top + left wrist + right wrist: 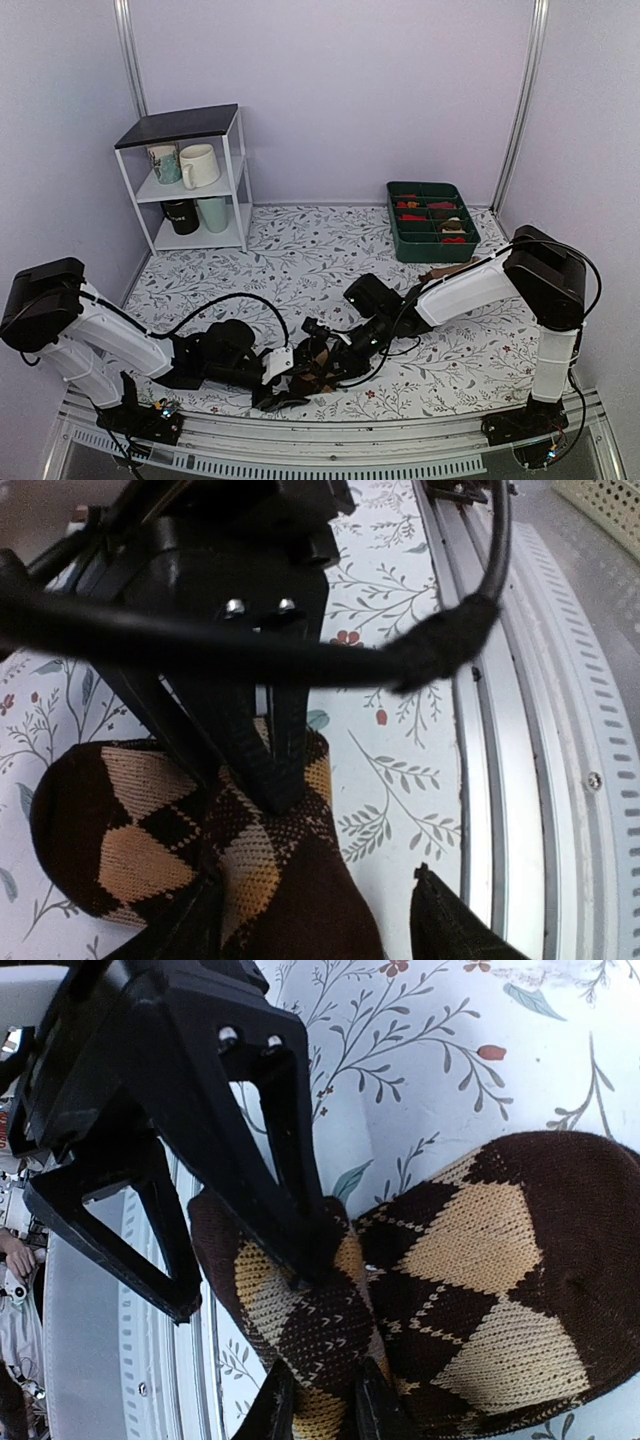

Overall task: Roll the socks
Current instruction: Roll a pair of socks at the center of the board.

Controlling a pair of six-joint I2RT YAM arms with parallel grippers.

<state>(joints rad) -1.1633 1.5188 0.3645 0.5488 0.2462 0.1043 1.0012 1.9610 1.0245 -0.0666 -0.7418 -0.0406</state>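
The dark brown socks with tan-orange argyle diamonds (pixel 313 360) lie bunched on the floral table near the front edge, between both grippers. My right gripper (pixel 322 1382) is shut on a fold of the socks (pixel 470 1260); it also shows in the left wrist view (pixel 272 775), pinching the fabric. My left gripper (pixel 318 880) is open, its jaws wide apart around the dark end of the socks (pixel 300 880), with bare table between the fabric and one finger. In the right wrist view one left fingertip (pixel 300 1250) rests on the socks. In the top view the grippers (pixel 283 385) (pixel 328 362) almost touch.
A metal rail (pixel 520 730) runs along the front edge close to the socks. A green divided tray (pixel 398 240) with small red bundles stands at the back right, a tan sock (pixel 445 270) in front of it. A white shelf (pixel 190 125) with mugs stands at the back left.
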